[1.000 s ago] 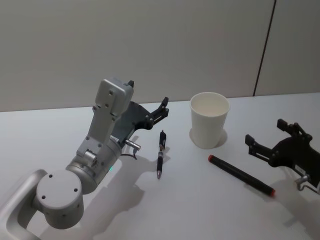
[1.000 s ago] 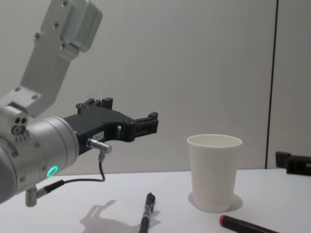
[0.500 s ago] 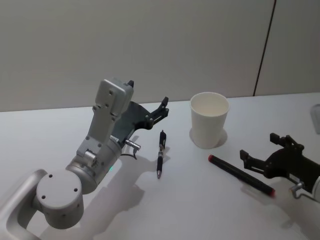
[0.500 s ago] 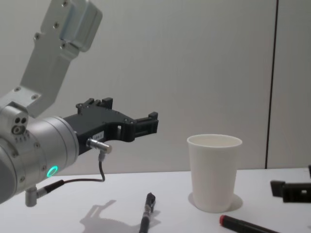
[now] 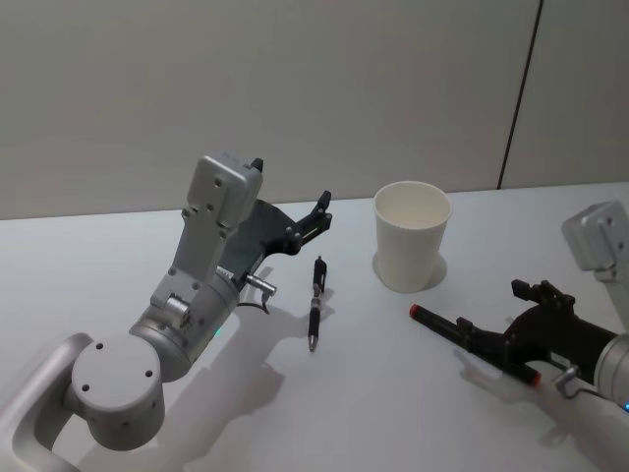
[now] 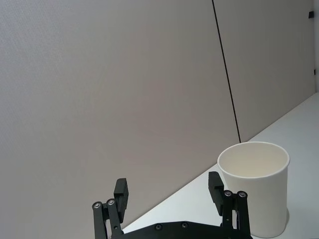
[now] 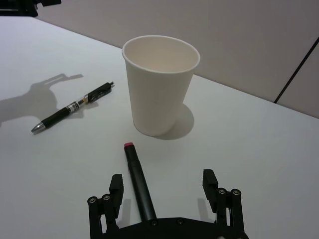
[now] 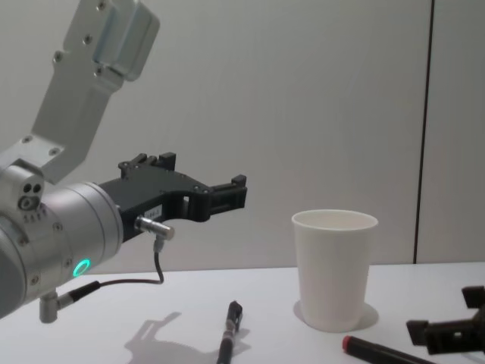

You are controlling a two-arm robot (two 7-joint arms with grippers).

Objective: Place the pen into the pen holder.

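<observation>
Black plastic with a red end cap, the slim marker-like pen (image 7: 136, 178) lies flat on the white table (image 5: 373, 423). In the head view it is at about five o'clock from the plain white paper cup (image 5: 411, 236), near it but apart, with its red end toward the cup.

It looks light and rigid, with a smooth round barrel that could roll or slip. A pinch square across the mid-barrel seems safest. It is probably longer than the cup is deep, so it should end up leaning on the rim.

The right gripper (image 7: 163, 178) is over the pen's rear half, jaws spread wide and holding nothing. The barrel runs between its fingers, nearer one than the other.

The paper cup (the pen holder here) stands upright with nothing visible inside. Thin and light, it would likely tip if knocked.

A second black click pen (image 5: 315, 300) with a silver tip lies at about eight o'clock from the cup. The left gripper (image 6: 168, 184) hangs above the table at about nine o'clock from the cup, jaws wide open and empty.
</observation>
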